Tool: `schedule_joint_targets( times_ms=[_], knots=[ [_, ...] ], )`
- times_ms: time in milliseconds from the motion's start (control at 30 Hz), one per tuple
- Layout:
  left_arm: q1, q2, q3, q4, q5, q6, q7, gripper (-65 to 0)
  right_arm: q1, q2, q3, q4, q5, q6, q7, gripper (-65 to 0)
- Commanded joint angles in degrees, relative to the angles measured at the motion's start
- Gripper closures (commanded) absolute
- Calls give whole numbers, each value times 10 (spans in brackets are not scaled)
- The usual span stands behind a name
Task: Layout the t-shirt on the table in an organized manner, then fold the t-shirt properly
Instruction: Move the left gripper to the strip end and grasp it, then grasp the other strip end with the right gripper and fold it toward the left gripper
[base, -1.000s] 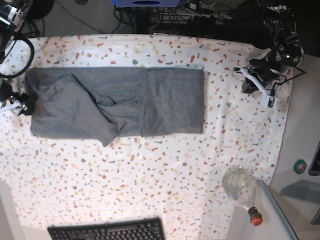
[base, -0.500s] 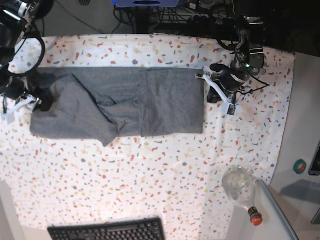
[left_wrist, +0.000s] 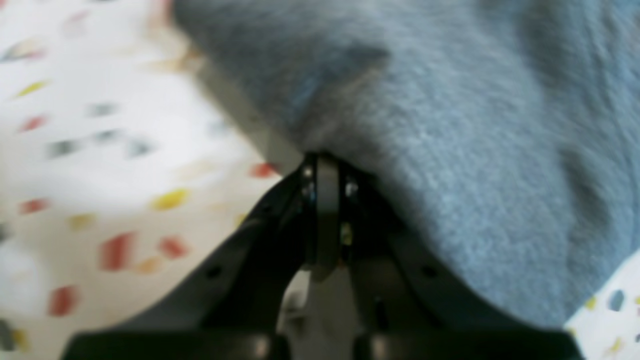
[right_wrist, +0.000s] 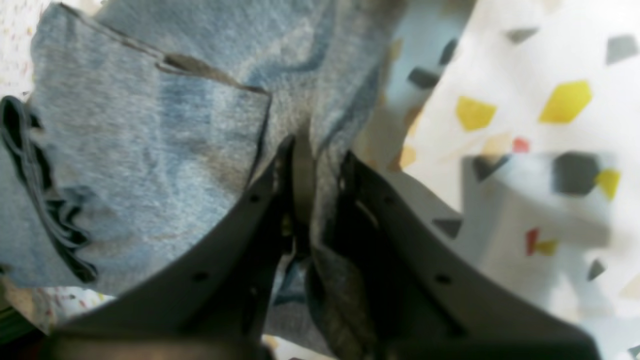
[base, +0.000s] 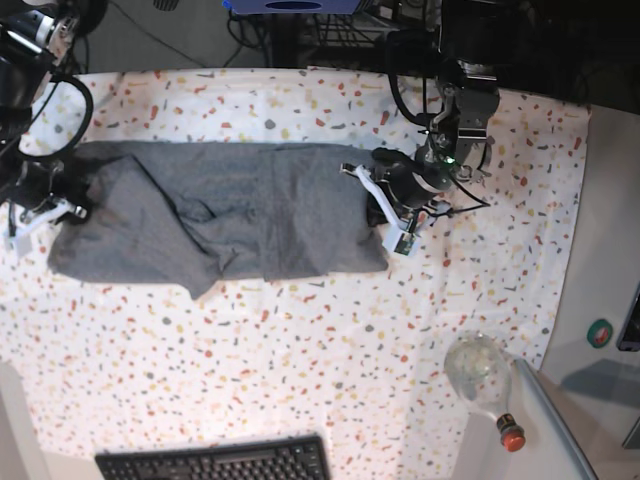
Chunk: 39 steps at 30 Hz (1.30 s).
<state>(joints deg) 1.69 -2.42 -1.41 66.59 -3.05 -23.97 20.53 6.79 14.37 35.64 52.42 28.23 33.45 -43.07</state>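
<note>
The heather-grey t-shirt (base: 250, 210) lies as a long folded band across the far half of the table (base: 300, 350). My left gripper (base: 385, 210) is at the shirt's right end. In the left wrist view the left gripper (left_wrist: 322, 167) has its jaws closed on the edge of the shirt (left_wrist: 475, 125), over the speckled cloth (left_wrist: 100, 150). My right gripper (base: 65, 208) is at the shirt's left end. In the right wrist view the right gripper (right_wrist: 312, 150) is shut with grey fabric (right_wrist: 140, 150) pinched between the fingers.
A clear bottle with an orange cap (base: 482, 380) lies at the front right, beside a grey tray edge (base: 550, 420). A black keyboard (base: 215, 462) sits at the front edge. Cables and dark equipment (base: 330, 25) run along the back.
The left arm swung in from the far right onto the shirt's right end. The right gripper moved onto the left end. Both shirt ends have shifted and the band looks shorter and rumpled.
</note>
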Motion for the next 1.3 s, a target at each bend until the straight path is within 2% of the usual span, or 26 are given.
schedule_joint_targets(
  times_ms=[0,167,500,667,867,1000,1133,1267],
  knots=[
    [-1,-1,1,1,9,-6,25,0,7,10,0,12,7,3,7,0],
    [-9,-1,13,1,9,-6,27,0,-1,5,-3,96,3,3,-15,0],
    [-31,-2,13,0,9,-6,27,0,-47,-63,-5,381,2,2,-174,0],
    [-43,7,13,0,9,-6,27,0,-75,-79,-90,456,2,0,-191,0],
    [-42,9,14,0,9,-6,27,0,-107,-129,-179,515,2,-76,-190,0],
    [-39,9,14,0,9,-6,27,0,-115,-147,-243,530,2,-97,-187,0],
    [-38,8,14,0,9,-6,27,0,-117,-163,-285,531,3,-134,-170,0],
    [-38,8,14,0,9,-6,28,0,-121,-164,-339,532,3,-141,-168,0]
  ],
)
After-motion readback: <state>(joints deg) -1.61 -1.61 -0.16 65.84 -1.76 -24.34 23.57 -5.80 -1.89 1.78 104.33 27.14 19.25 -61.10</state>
